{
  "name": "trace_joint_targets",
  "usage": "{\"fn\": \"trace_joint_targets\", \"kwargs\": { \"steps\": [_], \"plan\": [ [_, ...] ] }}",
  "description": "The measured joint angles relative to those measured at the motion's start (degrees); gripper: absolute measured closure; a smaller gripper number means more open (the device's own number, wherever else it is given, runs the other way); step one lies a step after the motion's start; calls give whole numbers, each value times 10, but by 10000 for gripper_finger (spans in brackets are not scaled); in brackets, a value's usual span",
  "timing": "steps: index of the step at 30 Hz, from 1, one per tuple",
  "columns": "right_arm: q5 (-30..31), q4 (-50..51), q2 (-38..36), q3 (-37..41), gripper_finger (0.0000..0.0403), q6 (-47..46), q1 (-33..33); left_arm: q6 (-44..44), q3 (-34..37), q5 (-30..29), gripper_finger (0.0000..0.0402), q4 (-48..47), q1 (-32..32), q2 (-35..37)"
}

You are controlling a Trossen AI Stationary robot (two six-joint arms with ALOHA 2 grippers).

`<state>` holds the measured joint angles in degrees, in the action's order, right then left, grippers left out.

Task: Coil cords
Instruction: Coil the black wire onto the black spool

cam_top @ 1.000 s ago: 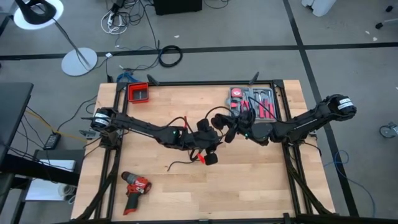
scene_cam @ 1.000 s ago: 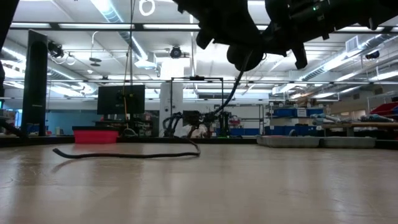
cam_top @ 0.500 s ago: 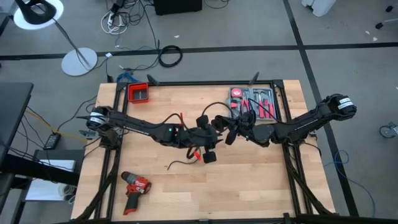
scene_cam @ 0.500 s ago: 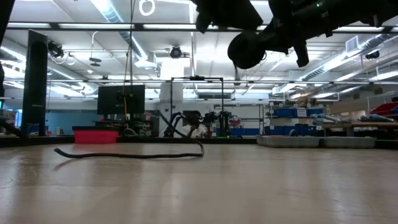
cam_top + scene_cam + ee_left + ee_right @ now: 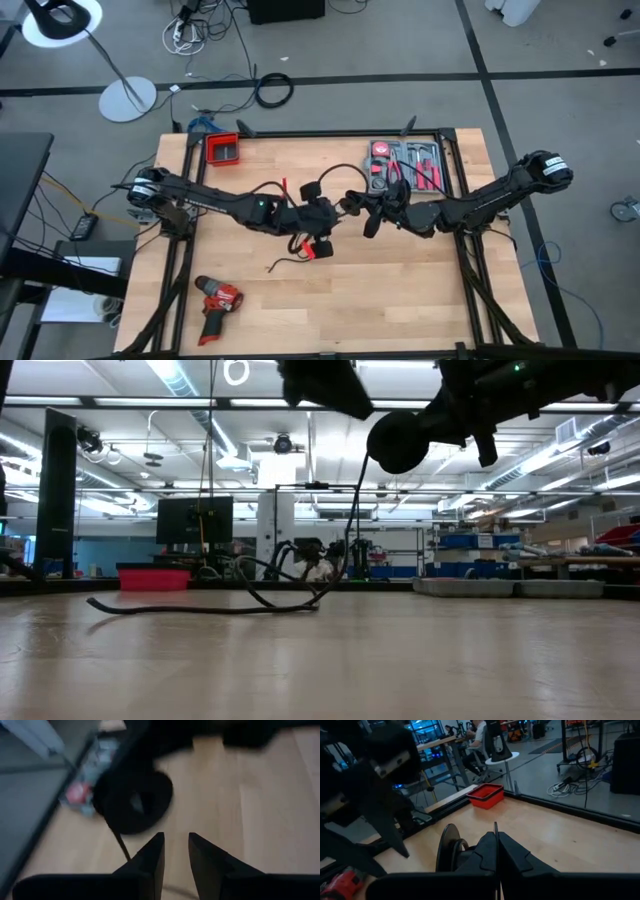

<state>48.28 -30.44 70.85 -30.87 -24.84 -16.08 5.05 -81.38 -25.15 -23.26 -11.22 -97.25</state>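
Note:
The thin black cord is partly wound into a small coil (image 5: 398, 442) held up at my right gripper (image 5: 362, 208), above the middle of the table. From the coil a strand (image 5: 352, 520) hangs down to the table, and the cord's free length (image 5: 200, 608) lies on the wood (image 5: 283, 264). My right gripper (image 5: 496, 851) is shut. My left gripper (image 5: 175, 851) is open and holds nothing; it stands just left of the coil (image 5: 134, 800), pointing at it (image 5: 333, 214). My right gripper is shut on the cord at the coil, lifted clear of the table. In its wrist view a thin dark strand (image 5: 495, 827) stands up between the shut fingertips, and the coil's windings (image 5: 449, 852) lie against the side of one finger. The fingers lie about level, pointing toward the table's left.
A red drill (image 5: 215, 297) lies near the front left. A red bin (image 5: 224, 149) stands at the far left corner and an open tool case (image 5: 408, 165) at the far right. Bare wood lies in front of both grippers.
My left gripper has drawn back toward the table's left edge, away from the coil at my right gripper. The strand from the coil to the table now hangs in a slack loop. My right gripper has kept the coil up in about the same place.

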Motion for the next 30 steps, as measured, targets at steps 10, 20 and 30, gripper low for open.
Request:
{"fn": "trace_joint_targets", "kwargs": {
  "steps": [10,20,30],
  "plan": [
    [1,-11,0,0,403,6,0,134,7,34,312,-125,-14,-5],
    [7,-34,0,0,403,33,-16,195,99,9,265,-37,1,-7],
    [10,-45,0,0,403,40,-19,201,162,12,200,100,14,-7]
  ]
}}
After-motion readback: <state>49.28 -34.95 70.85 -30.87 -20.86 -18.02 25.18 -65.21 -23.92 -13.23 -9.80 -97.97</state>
